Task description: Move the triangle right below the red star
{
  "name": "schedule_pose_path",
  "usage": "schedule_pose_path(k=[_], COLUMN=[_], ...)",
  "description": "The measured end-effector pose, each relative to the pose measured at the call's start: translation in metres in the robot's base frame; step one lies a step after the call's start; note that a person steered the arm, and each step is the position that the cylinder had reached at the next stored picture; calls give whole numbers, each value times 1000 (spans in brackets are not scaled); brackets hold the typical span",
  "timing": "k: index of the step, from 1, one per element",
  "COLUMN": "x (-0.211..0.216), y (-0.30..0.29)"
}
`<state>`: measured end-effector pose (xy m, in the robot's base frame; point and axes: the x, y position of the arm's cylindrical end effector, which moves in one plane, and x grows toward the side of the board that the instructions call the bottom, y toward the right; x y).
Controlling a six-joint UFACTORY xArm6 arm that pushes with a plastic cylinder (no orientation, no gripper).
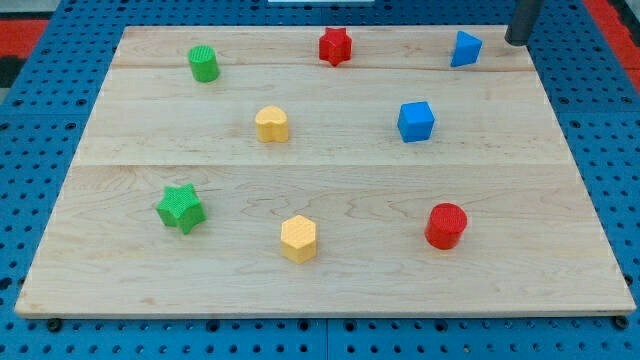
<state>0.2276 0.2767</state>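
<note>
The blue triangle (pixel 465 48) lies near the view's top right of the wooden board (pixel 330 285). The red star (pixel 335 46) lies at the view's top centre, well to the left of the triangle. My tip (pixel 517 41) is at the view's top right corner, just right of the blue triangle with a small gap between them.
A green cylinder (pixel 204 63) is at top left, a yellow heart-like block (pixel 271 124) and a blue cube (pixel 416 121) in the middle row. A green star (pixel 181 208), a yellow hexagon (pixel 298 238) and a red cylinder (pixel 446 225) lie in the bottom row.
</note>
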Motion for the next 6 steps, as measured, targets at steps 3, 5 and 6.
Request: schedule_pose_path(k=[3, 5, 6], x=[1, 17, 28], y=[-98, -54, -96])
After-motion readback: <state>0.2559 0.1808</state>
